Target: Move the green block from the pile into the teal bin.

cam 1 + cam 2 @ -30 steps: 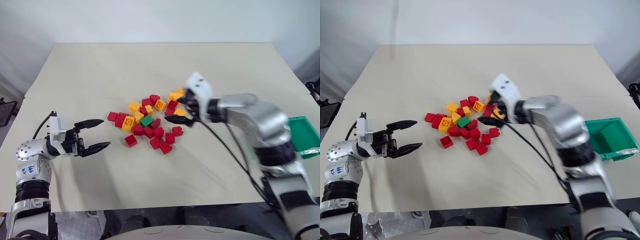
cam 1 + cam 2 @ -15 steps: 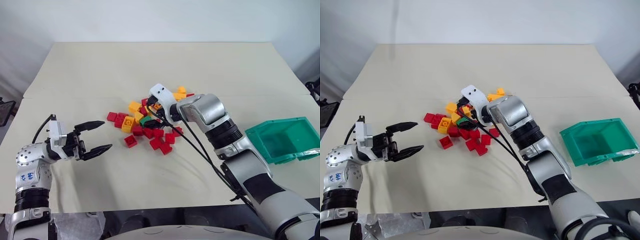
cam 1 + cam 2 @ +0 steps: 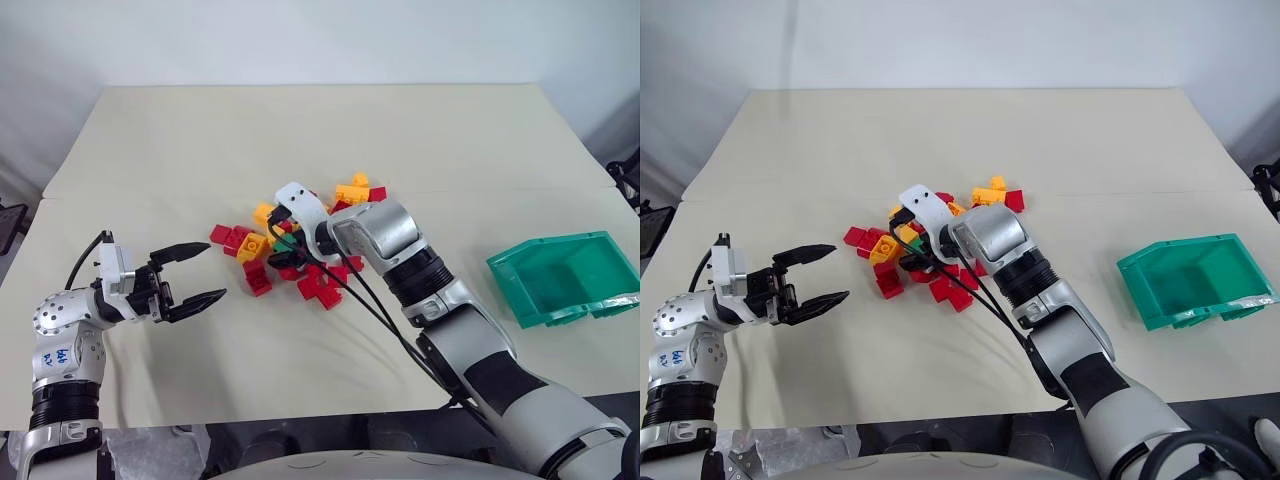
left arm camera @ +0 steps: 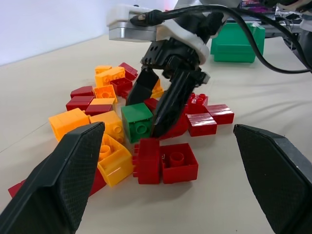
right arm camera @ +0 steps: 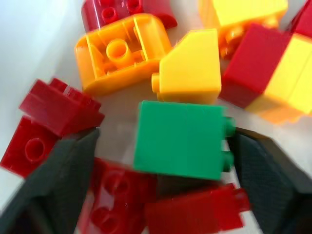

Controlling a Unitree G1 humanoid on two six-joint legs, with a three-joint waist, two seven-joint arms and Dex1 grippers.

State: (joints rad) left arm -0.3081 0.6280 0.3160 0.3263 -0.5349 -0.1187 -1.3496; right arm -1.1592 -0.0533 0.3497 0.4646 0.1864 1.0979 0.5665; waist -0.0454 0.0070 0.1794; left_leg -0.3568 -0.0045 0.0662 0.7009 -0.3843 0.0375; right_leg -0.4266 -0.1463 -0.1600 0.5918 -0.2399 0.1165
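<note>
The green block (image 5: 180, 139) lies on its side in the middle of the pile (image 3: 322, 288) of red and yellow-orange bricks at the table's centre. My right gripper (image 3: 283, 250) reaches down into the pile, open, with one finger (image 5: 53, 185) on each side of the green block. A gap shows between that finger and the block. The left wrist view shows the same straddle around the green block (image 4: 138, 121). My left gripper (image 3: 212, 270) hovers open and empty to the left of the pile. The teal bin (image 3: 548, 248) stands at the table's right edge, its open side facing the pile.
Red and orange bricks press close around the green block, with a yellow one (image 5: 190, 73) touching its far side. A few orange and red bricks (image 3: 355, 190) lie just behind the pile. The cream table (image 3: 300, 130) stretches bare behind the pile and towards the bin.
My right arm has swung left and down into the pile, so its fingers now straddle the green block and stand a little narrower. The left gripper has stayed in place.
</note>
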